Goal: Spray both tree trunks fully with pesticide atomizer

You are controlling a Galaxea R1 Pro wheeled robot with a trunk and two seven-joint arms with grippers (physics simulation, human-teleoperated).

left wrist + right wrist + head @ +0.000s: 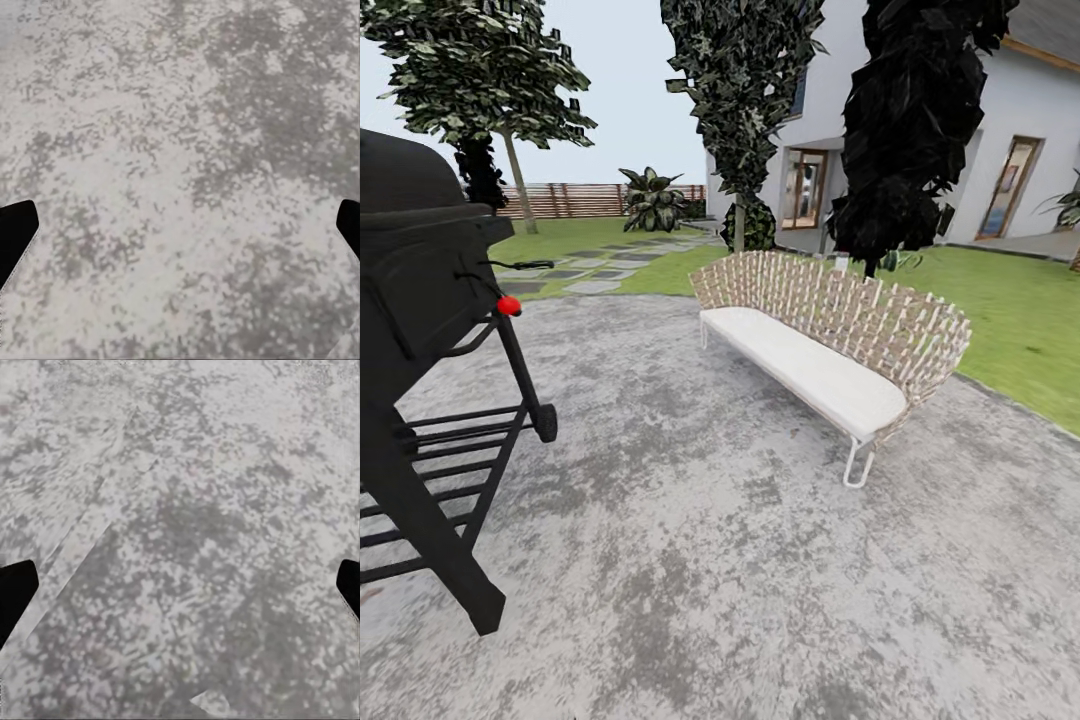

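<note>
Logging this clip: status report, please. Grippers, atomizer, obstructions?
Left gripper and right gripper open, empty, over grey paving. Atomizer not sighted. Black grill close on left, wicker bench ahead right.

A home's back garden patio. Mottled grey stone paving (740, 560) holds a black barbecue grill (430, 330) on the left and a woven bench (830, 335) (white cushion). Beyond lie lawn (1010, 320), a white house (960, 130) and a far slatted fence (575, 200).
</note>
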